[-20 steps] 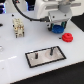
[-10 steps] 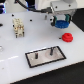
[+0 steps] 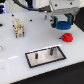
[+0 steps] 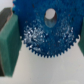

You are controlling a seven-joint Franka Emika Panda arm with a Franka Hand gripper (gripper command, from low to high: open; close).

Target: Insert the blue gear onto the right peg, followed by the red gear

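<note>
My gripper (image 3: 62, 22) is shut on the blue gear (image 3: 64, 24) and holds it above the table at the exterior view's upper right. In the wrist view the blue gear (image 4: 47, 30) fills the frame, its centre hole visible, clamped between my green fingers (image 4: 8, 44). The red gear (image 3: 67, 37) lies flat on the table just below the held gear. The grey black-edged plate (image 3: 44, 60) lies nearer the front. The right peg (image 3: 51, 50) and its left twin (image 3: 36, 56) stand on the plate, well apart from the gripper.
A white and beige fixture (image 3: 18, 28) stands at the exterior view's left. The white table (image 3: 20, 70) reaches to the front edge. Dark background lies behind the arm.
My gripper with the blue gear has shifted only slightly, to the right and a little downward. The red gear and the plate have not moved.
</note>
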